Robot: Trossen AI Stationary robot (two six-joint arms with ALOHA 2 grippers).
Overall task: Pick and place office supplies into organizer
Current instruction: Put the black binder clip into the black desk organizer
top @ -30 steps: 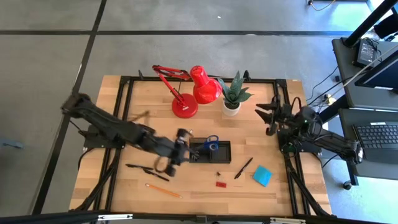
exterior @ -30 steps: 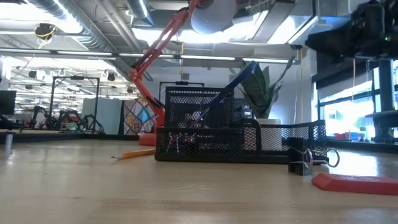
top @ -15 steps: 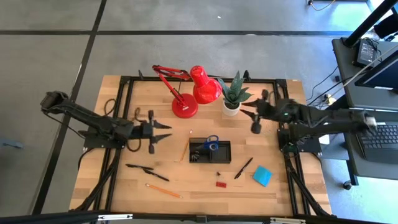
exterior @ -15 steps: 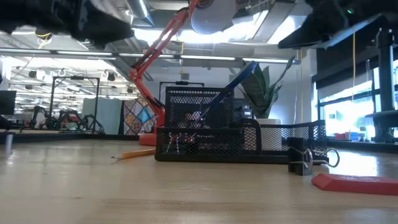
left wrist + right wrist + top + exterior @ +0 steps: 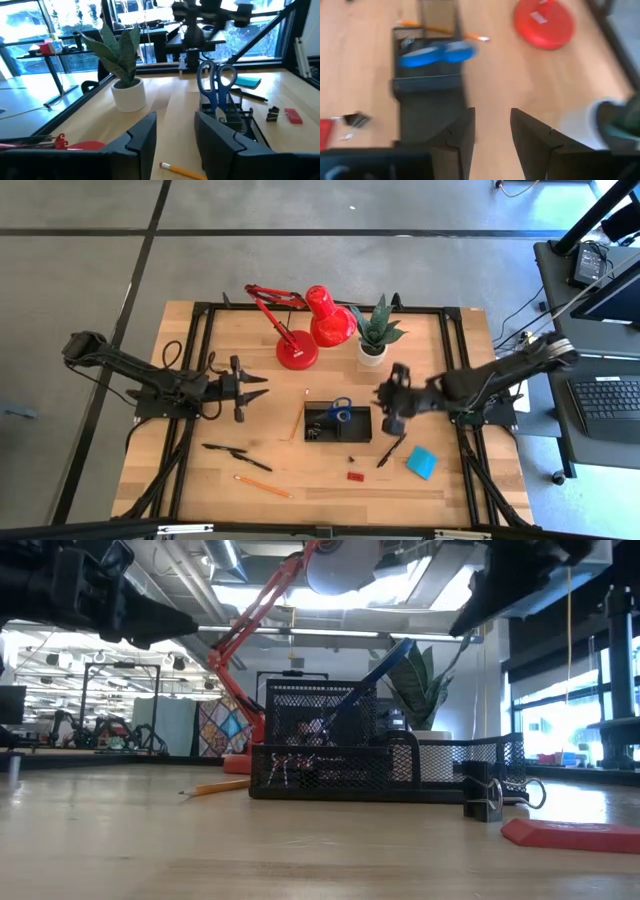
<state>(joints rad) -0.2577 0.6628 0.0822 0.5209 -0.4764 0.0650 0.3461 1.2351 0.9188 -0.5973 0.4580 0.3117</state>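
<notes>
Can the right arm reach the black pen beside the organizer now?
Probably yes. The right gripper hangs open high above the table, behind the black pen, between the organizer and the blue notepad; nothing covers the pen.

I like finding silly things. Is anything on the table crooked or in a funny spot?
A little. The orange wooden pencil lies beside the black mesh organizer instead of sitting inside it. The blue-handled scissors stand inside properly. Nothing looks spilled or broken.
</notes>
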